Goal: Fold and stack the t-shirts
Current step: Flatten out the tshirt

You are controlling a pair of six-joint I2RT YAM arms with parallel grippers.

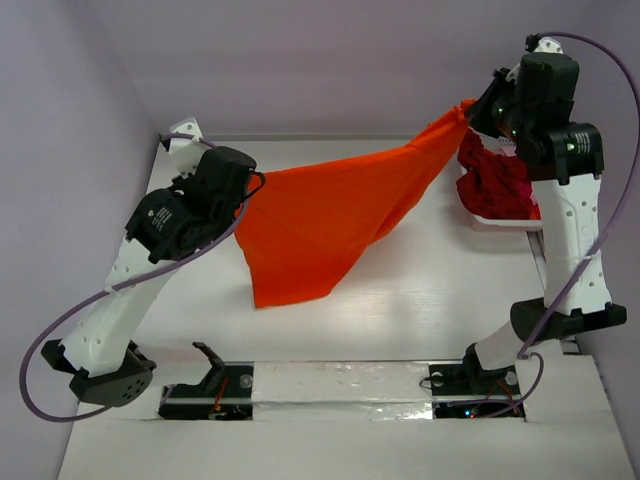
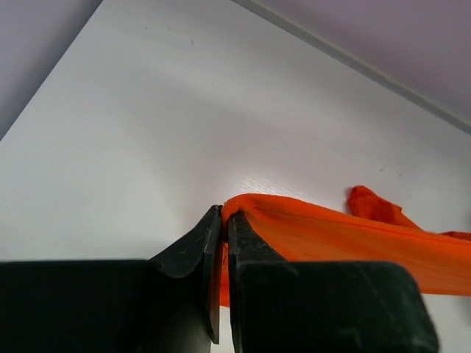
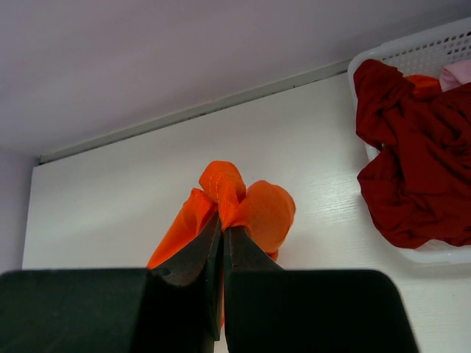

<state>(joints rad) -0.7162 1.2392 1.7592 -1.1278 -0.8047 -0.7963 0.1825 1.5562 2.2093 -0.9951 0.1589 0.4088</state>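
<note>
1. Orange t-shirt [image 1: 320, 220] hangs in the air above the white table [image 1: 400, 330], stretched between the two arms, with both ends high, the left a little lower than the right.
2. On the left, the left gripper [image 2: 223, 215] is clamped tight on a bunched edge of the orange t-shirt. Its black jaws are pressed together with only a thin fold of cloth between them. From that pinch the cloth runs off to the right, well above the tabletop.
3. In the middle, the cloth spreads into a wide sheet that sags. Its lowest corner hangs toward the near side of the table; whether it touches the surface cannot be told.
4. On the right, the right gripper [image 3: 221, 224] is raised high near the back wall [image 1: 350, 60]. It is closed on another bunch of the same shirt, and a knot of orange cloth bulges just above its fingertips.
5. At the far right, dark red t-shirts [image 3: 416, 169] lie crumpled in a white lattice basket [image 3: 412, 51] on the table's right side, with a bit of pink cloth [image 3: 458, 73] at the basket's far corner. The basket sits below and just beside the raised right gripper.
</note>
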